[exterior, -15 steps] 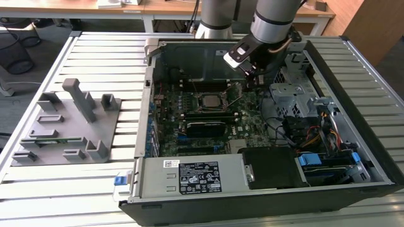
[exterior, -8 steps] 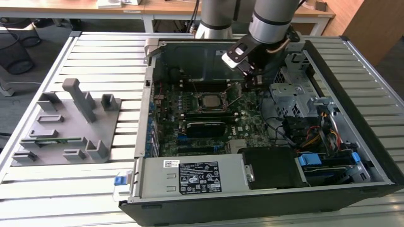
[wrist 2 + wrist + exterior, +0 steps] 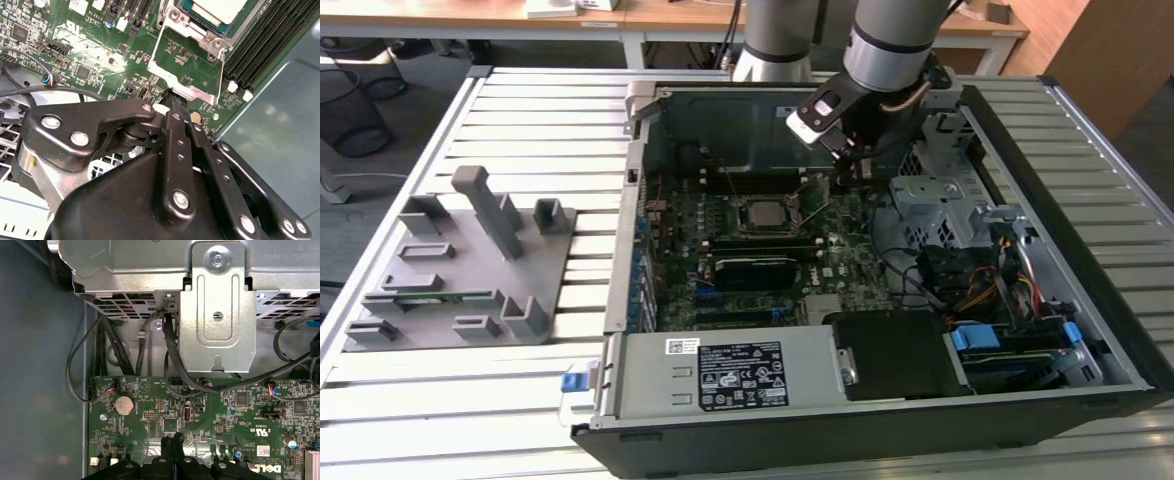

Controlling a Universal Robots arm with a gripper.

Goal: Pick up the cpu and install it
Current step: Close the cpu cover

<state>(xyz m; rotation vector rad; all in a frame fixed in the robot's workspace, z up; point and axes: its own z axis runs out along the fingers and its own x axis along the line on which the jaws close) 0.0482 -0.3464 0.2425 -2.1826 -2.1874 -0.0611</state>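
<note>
The tool [image 3: 172,95], clenched empty, hovers beside the metal frame [image 3: 196,93]; the cpu [image 3: 761,216] sits seated at the exterior view's centre. Any push wants slow, square pressure.

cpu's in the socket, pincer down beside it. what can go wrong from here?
1. The cpu sits unclamped, its load plate swung open; the shut pincer is at the plate's edge, and a slip could jolt the chip.
2. The pincer hangs low over the motherboard; sideways drift may scrape small parts.
3. Black cables droop beside the drive cage and could snag.
</note>
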